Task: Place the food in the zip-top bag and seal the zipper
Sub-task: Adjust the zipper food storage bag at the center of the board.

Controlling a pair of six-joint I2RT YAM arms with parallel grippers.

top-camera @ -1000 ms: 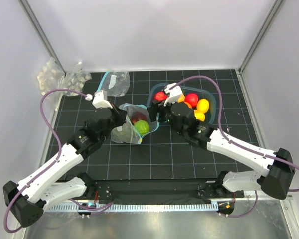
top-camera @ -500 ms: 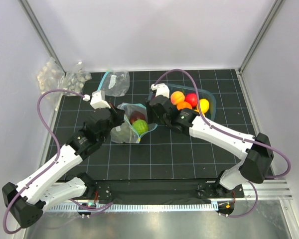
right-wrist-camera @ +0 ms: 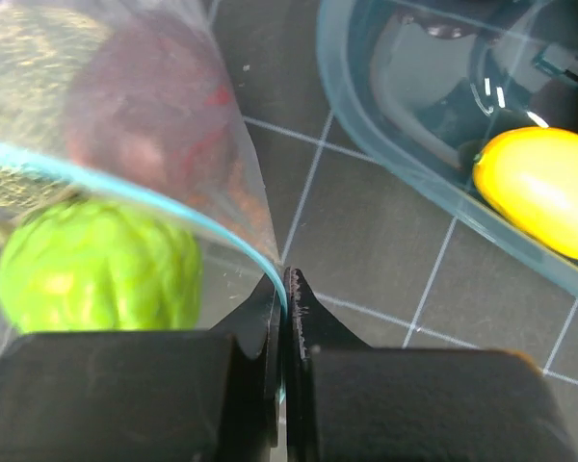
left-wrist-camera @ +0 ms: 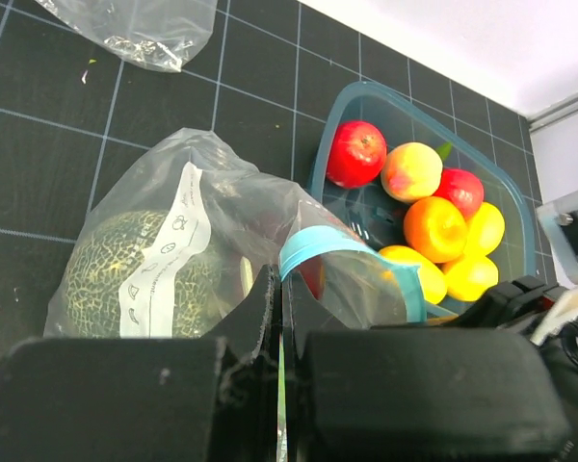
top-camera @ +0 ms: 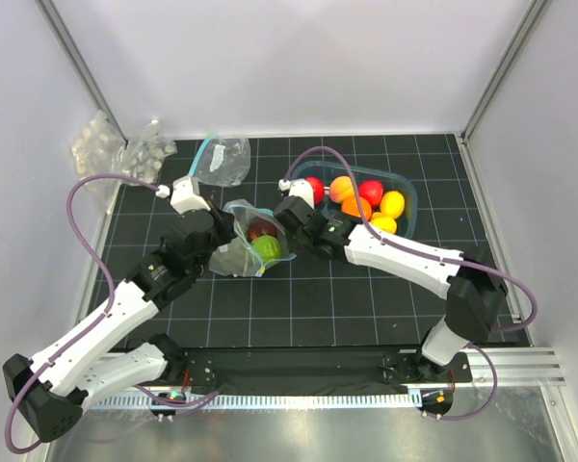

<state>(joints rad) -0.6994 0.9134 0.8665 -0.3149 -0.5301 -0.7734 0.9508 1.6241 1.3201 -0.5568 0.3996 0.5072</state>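
Note:
The zip-top bag [top-camera: 243,248] lies left of centre with a dull-green melon [left-wrist-camera: 125,279], a red ball [right-wrist-camera: 154,125] and a green ball [top-camera: 267,248] inside. My left gripper [left-wrist-camera: 281,281] is shut on the left end of the teal zipper [left-wrist-camera: 352,241]. At the mouth's right end, my right gripper [right-wrist-camera: 286,281] is shut on the zipper [right-wrist-camera: 125,188], beside the green ball [right-wrist-camera: 96,279]. The mouth stands open between the two grips. More food, red [top-camera: 315,186], orange [top-camera: 343,188] and yellow [top-camera: 392,204], sits in the teal tub [top-camera: 409,188].
A second clear bag [top-camera: 223,159] lies at the back, past the left gripper. Packs of white lumps [top-camera: 116,149] sit at the back left corner. The tub's rim [right-wrist-camera: 366,144] is just right of the right gripper. White walls enclose the mat.
My right gripper has come down to the right end of the bag's mouth and shut on the zipper there. The left gripper keeps its hold; the bag shifted slightly left.

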